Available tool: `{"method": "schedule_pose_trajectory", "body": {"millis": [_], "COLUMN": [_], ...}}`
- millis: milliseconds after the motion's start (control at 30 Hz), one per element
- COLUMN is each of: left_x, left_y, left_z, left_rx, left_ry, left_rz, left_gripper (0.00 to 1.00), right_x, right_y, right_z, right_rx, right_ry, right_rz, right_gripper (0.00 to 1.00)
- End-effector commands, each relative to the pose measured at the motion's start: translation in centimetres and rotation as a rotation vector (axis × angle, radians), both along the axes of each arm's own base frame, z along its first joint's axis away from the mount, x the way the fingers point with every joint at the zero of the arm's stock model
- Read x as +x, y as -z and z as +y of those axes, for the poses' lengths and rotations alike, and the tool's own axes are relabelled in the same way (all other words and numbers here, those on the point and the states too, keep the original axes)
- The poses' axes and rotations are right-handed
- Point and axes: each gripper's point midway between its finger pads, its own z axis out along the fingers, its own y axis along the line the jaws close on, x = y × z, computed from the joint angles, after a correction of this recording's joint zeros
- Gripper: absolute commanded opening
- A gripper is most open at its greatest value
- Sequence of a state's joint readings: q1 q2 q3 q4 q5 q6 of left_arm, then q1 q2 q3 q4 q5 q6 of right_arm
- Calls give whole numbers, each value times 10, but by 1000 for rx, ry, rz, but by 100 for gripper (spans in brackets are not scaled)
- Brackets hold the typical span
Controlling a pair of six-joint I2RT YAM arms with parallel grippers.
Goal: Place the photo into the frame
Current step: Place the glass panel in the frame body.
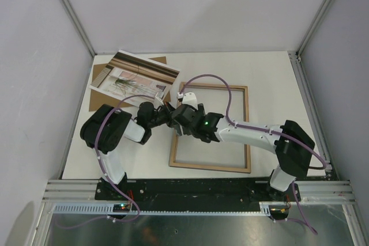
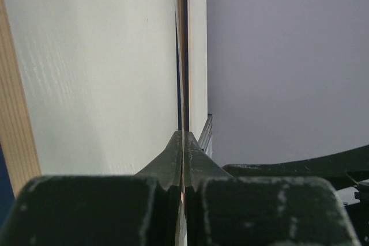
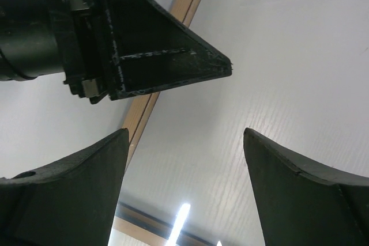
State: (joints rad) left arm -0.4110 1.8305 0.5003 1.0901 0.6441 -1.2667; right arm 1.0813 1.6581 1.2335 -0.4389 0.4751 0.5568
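Wood frame (image 3: 141,113) rail left of the claw: light, bare, matt. Table (image 3: 277,84) beneath the claw: white, finely ribbed, slight sheen. Fingers (image 3: 75,188) of the right gripper (image 3: 185,142): black matt plastic, edges scuffed.

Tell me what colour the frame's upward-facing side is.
Light natural wood; the frame shows it best in the top external view.

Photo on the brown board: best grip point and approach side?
Grip the photo by its short end nearest the frame, which seems to overhang the board. Come in low from the frame side, one finger under. Elsewhere it lies flat on the board, leaving no edge to get beneath.
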Motion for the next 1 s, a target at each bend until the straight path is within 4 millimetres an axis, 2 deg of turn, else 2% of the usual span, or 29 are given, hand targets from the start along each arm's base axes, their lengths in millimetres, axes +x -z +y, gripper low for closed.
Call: {"method": "schedule_pose_trajectory", "body": {"millis": [0, 500, 967], "left_x": [6, 6, 6], "left_y": [-15, -16, -16], "left_z": [-5, -5, -4], "left_rx": [-23, -18, -7], "left_ry": [28, 27, 27], "left_rz": [-68, -67, -76], "left_gripper": [0, 0, 0], "right_x": [6, 6, 8], "right_y": [-13, 10, 19], "right_z": [11, 20, 17], "right_rx": [-28, -146, -191], "right_ry": [5, -19, -7], "right_rz": [-66, -66, -51], "right_gripper": [85, 87, 87]}}
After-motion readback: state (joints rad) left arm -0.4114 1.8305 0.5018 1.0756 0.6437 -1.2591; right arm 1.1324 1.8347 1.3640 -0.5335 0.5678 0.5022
